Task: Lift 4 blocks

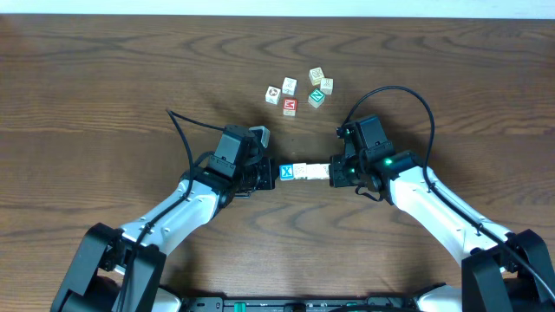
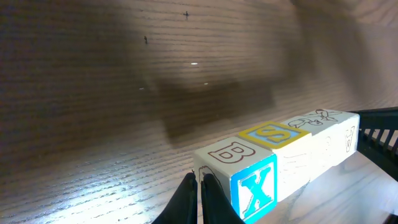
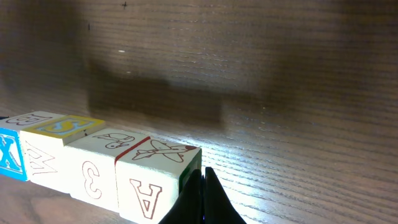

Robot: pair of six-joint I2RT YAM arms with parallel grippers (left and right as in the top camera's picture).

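- Four blocks (image 1: 303,171) form one straight row, face against face, between the two grippers near the middle of the desk (image 1: 87,104).
- One end of the row is the blue X block (image 2: 255,190); the other three are cream, and the far end is the A block (image 3: 155,183), with a red plane drawing on its top.
- Left gripper (image 2: 199,186): its fingers are pressed together, with the tips pushing against the X block's end.
- Right gripper (image 3: 202,183): its fingers are likewise pressed together, with the tips against the A block's end.
- Neither gripper pinches a block between its fingers; the row is squeezed lengthwise from both ends.
- Both wrist views show the row's dark shadow lying apart from it on the wood, so the row hangs clear of the desk.
- Six loose cubes (image 1: 290,86) sit in a cluster farther back, well apart from the row, among them a red cube (image 1: 290,106) and a green cube (image 1: 316,97).
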